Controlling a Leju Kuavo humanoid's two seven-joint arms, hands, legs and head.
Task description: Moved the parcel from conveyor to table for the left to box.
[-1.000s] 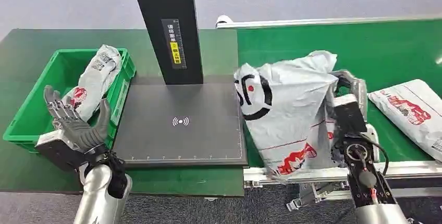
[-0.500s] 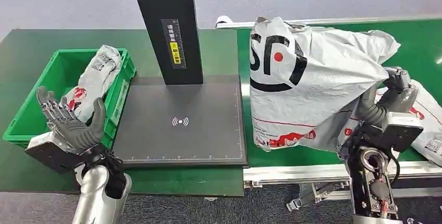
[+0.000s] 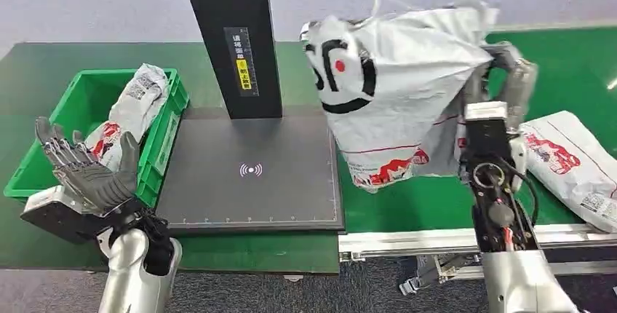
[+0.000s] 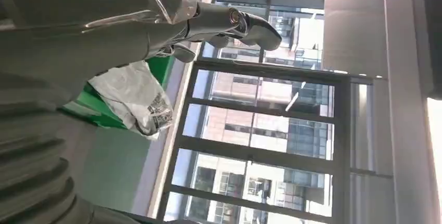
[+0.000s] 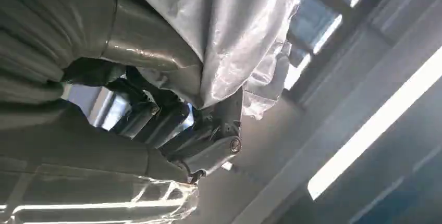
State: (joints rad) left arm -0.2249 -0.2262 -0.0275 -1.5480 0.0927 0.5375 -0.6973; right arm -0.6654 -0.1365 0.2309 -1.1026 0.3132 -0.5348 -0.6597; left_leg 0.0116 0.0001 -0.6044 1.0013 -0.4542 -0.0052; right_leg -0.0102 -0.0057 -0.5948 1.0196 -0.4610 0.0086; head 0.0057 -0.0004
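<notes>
**Parcel up in my R hand, above belt/pad edge**

I'm holding the parcel (image 3: 393, 87) up in the air w/ my right hand (image 3: 509, 84); fingers are curling into its far right side, bag hanging down and leftwards from the grip. In the right wrist view the fingers (image 5: 177, 125) are clamping a fold of the grey plastic (image 5: 229, 31). The bag's lower edge is hanging clear of the green conveyor (image 3: 553, 65), its left part reaching over the right edge of the black scan pad (image 3: 251, 175). The black post (image 3: 233, 36) is standing just left of the bag; can't tell if they're touching.

Open room: the pad surface is lying bare between post and front edge. A second parcel (image 3: 575, 164) is lying on the belt to the right of my forearm, near it. The conveyor's front rail (image 3: 415, 239) is running below my arm.

My left hand (image 3: 84, 171) is waiting palm-up, fingers spread, holding nothing, at the front corner of the green bin (image 3: 44, 153) on the table (image 3: 44, 73). A bagged parcel (image 3: 134, 105) is leaning inside the bin against its right wall.
</notes>
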